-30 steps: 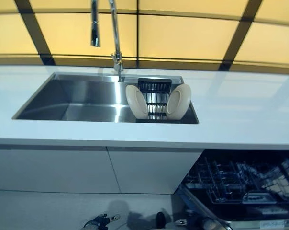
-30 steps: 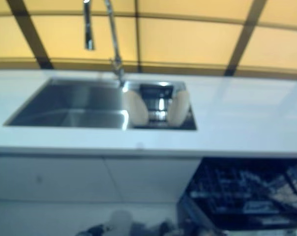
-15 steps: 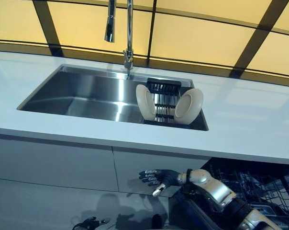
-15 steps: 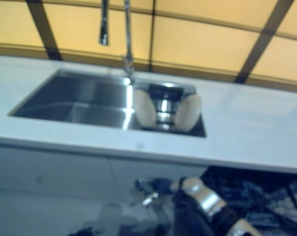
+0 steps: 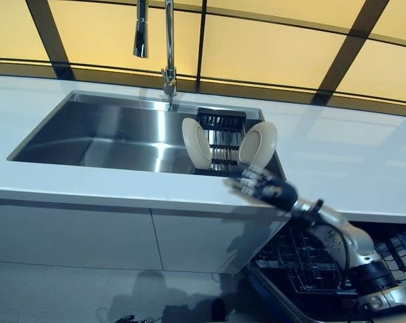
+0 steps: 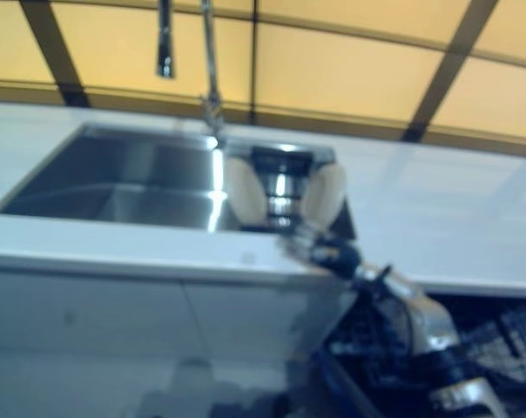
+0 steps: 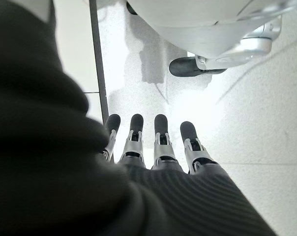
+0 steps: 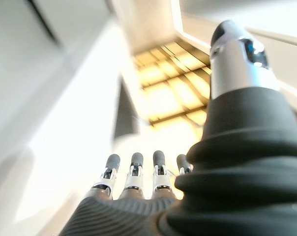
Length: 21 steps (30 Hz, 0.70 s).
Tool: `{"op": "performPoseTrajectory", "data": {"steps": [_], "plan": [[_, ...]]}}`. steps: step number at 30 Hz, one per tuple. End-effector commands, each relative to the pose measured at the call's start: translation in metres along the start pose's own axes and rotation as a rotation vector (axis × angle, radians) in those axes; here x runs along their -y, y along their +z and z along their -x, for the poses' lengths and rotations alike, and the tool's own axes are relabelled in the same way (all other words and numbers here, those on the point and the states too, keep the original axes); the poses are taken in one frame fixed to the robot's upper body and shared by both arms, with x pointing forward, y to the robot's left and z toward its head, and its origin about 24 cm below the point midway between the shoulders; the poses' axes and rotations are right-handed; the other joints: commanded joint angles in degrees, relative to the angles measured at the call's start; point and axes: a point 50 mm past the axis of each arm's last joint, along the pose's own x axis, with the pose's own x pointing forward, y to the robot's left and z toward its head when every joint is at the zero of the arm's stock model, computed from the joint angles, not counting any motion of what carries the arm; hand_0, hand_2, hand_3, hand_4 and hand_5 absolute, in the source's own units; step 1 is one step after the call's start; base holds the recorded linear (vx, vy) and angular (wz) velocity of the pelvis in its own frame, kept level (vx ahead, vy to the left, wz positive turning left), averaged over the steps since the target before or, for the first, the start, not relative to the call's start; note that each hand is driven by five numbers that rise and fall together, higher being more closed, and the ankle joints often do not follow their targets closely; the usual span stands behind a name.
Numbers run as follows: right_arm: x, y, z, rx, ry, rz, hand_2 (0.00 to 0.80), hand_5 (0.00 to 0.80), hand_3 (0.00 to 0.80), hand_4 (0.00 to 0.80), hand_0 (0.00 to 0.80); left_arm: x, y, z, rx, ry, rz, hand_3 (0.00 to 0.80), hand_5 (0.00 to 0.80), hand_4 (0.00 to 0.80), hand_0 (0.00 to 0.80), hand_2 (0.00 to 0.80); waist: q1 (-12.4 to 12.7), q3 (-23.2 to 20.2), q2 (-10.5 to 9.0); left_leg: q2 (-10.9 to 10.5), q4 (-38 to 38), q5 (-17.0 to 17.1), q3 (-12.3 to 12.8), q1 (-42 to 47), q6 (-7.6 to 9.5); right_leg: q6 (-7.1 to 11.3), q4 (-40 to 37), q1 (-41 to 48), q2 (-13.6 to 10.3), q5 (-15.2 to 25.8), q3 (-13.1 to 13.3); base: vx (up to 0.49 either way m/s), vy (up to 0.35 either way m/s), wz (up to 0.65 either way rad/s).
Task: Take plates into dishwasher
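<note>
From my station I saw the sink set into the white desk, and at its right end a dark rack held two plates on edge, one on the left of the rack and the other on the right, each leaning outward with bare rack slots between them. The tap stood behind the sink. Below the desk on the right, the dishwasher was open with its wire basket pulled out, and I could make out no plates in it. The right robot hand was up at the desk's front edge, just in front of the right plate, fingers straight and spread, grasping nothing and touching neither plate. The left robot hand showed in its wrist view and just at the bottom edge of the left eye view, fingers straight and released over the pale floor.
</note>
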Motion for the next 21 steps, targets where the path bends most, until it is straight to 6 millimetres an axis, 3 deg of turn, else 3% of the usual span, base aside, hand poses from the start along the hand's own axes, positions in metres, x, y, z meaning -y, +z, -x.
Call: {"op": "performPoseTrajectory", "data": {"steps": [1, 3, 4, 6, 7, 9, 10, 11, 13, 14, 16, 17, 18, 21], "plan": [[0.013, 0.092, -0.013, 0.411, -0.159, 0.071, 0.0, 0.0, 0.0, 0.0, 0.0, -0.008, -0.001, 0.001, 0.006, 0.012, -0.03, 0.0, 0.0, 0.0, 0.0, 0.0, 0.2, -1.6, 0.42, -0.8, 3.7, -4.0, 1.6, -0.8, 2.56, 4.24, 4.3, -5.3, -2.8, 2.8, -0.1, 0.093, -0.003, -0.15], [0.021, 0.14, -0.012, 0.558, -0.347, 0.16, 0.0, 0.0, 0.0, 0.0, 0.0, -0.007, 0.006, 0.0, 0.017, 0.01, -0.029, 0.0, 0.0, 0.0, 0.0, 0.0, 0.5, -1.9, 0.79, -0.4, 3.4, -3.9, 2.0, -0.2, 2.25, 3.67, 5.2, -4.8, -2.4, 1.6, -0.5, 0.093, -0.005, -0.07], [0.023, 0.146, -0.012, 0.565, -0.359, 0.164, 0.0, 0.0, 0.0, 0.0, 0.0, -0.006, 0.007, -0.001, 0.018, 0.009, -0.029, 0.0, 0.0, 0.0, 0.0, 0.0, 0.6, -1.9, 0.83, -0.4, 3.4, -3.9, 2.0, -0.2, 2.18, 3.56, 5.3, -4.6, -2.4, 1.4, -0.5, 0.083, -0.01, -0.04], [0.032, 0.182, -0.009, 0.611, -0.491, 0.278, 0.0, 0.0, 0.0, 0.0, 0.0, -0.004, 0.016, -0.002, 0.032, 0.009, -0.032, 0.0, 0.0, 0.0, 0.0, 0.0, 1.3, -2.5, 0.63, 0.1, 3.9, -4.4, 1.8, 0.1, 1.43, 2.64, 5.1, -3.4, -1.8, 0.2, -0.7, 0.078, -0.022, -0.04], [0.038, 0.201, -0.009, 0.602, -0.561, 0.301, 0.0, 0.0, 0.0, 0.0, 0.0, -0.004, 0.022, -0.002, 0.039, 0.01, -0.032, 0.0, 0.0, 0.0, 0.0, 0.0, 1.5, -3.1, -0.01, 0.3, 4.7, -4.6, 1.8, 0.4, 0.48, 1.94, 4.9, -3.4, -2.1, 0.2, -1.1, 0.111, -0.013, -0.02], [0.046, 0.217, -0.01, 0.541, -0.645, 0.402, 0.0, 0.0, 0.0, 0.0, 0.0, -0.002, 0.025, -0.003, 0.048, 0.011, -0.023, 0.0, 0.0, 0.0, 0.0, 0.0, 1.5, -4.1, -0.14, 2.2, 8.7, -6.2, 2.7, 1.7, -1.26, 0.8, 5.0, -3.0, -1.6, -0.9, -1.7, 0.112, -0.009, 0.01], [0.048, 0.228, -0.012, 0.51, -0.681, 0.43, 0.0, 0.0, 0.0, 0.0, 0.0, -0.001, 0.027, -0.003, 0.061, 0.013, -0.018, 0.0, 0.0, 0.0, 0.0, 0.0, 2.2, -4.0, -0.86, 3.4, 17.9, 0.5, 3.4, -1.9, -3.14, -0.46, 4.5, -1.8, -1.4, -1.2, -2.0, 0.072, -0.061, 0.06], [0.046, 0.232, -0.015, 0.486, -0.707, 0.483, 0.0, 0.0, 0.0, 0.0, 0.0, 0.001, 0.028, -0.003, 0.073, 0.013, -0.012, 0.0, 0.0, 0.0, 0.0, 0.0, 3.2, -3.2, -1.63, 3.3, 26.4, 4.8, 3.4, -7.0, -3.82, -1.53, 4.1, -0.4, -1.6, -1.3, -2.2, 0.064, -0.068, 0.15], [0.046, 0.239, -0.019, 0.431, -0.744, 0.527, 0.0, 0.0, 0.0, 0.0, 0.0, 0.003, 0.032, -0.003, 0.086, 0.005, -0.002, 0.0, 0.0, 0.0, 0.0, 0.0, 5.7, -1.5, -2.37, 2.0, 34.1, 8.0, 2.8, -17.4, -3.98, -2.68, 3.9, 2.9, -1.7, -2.7, -2.0, 0.114, 0.046, 0.09], [0.047, 0.24, -0.021, 0.406, -0.754, 0.546, 0.0, 0.0, 0.0, 0.0, 0.0, 0.003, 0.033, -0.003, 0.085, 0.002, 0.003, 0.0, 0.0, 0.0, 0.0, 0.0, 6.5, -1.3, -1.9, 3.2, 30.3, 8.4, 3.3, -18.9, -4.46, -2.37, 3.6, 4.4, -1.5, -3.4, -2.5, 0.217, 0.2, -0.2], [0.046, 0.239, -0.031, 0.336, -0.766, 0.563, 0.0, 0.0, 0.0, 0.0, 0.0, 0.001, 0.036, -0.003, 0.093, -0.004, -0.006, 0.0, 0.0, 0.0, 0.0, 0.0, 8.4, -0.7, -0.55, 6.2, 12.3, 10.8, 5.4, -18.7, -5.42, -1.13, 1.9, 8.1, -1.1, -4.9, -3.0, 0.269, 0.253, -0.31], [0.047, 0.239, -0.032, 0.322, -0.764, 0.579, 0.0, 0.0, 0.0, 0.0, 0.0, 0.0, 0.037, -0.003, 0.095, -0.004, -0.008, 0.0, 0.0, 0.0, 0.0, 0.0, 8.7, -0.4, -0.28, 7.2, 9.7, 11.9, 5.8, -18.9, -5.64, -1.22, 2.0, 8.7, -1.1, -5.5, -2.7, 0.214, 0.265, -0.24], [0.041, 0.239, -0.04, 0.265, -0.744, 0.592, 0.0, 0.0, 0.0, 0.0, 0.0, -0.002, 0.046, -0.003, 0.098, 0.008, 0.01, 0.0, 0.0, 0.0, 0.0, 0.0, 9.1, -1.0, -1.24, 3.5, 9.3, 6.7, 4.0, -17.2, -3.93, -0.1, 1.8, 9.2, -2.7, -5.8, -1.7, 0.144, 0.215, -0.33], [0.045, 0.234, -0.037, 0.173, -0.736, 0.627, 0.0, 0.0, 0.0, 0.0, 0.0, -0.006, 0.052, -0.003, 0.111, 0.036, 0.042, 0.0, 0.0, 0.0, 0.0, 0.0, 7.8, -2.5, -0.78, 2.8, 4.0, 6.7, 3.1, -12.6, -3.25, 0.9, 2.3, 7.1, -3.5, -4.9, -2.7, 0.144, 0.166, -0.34]]}}
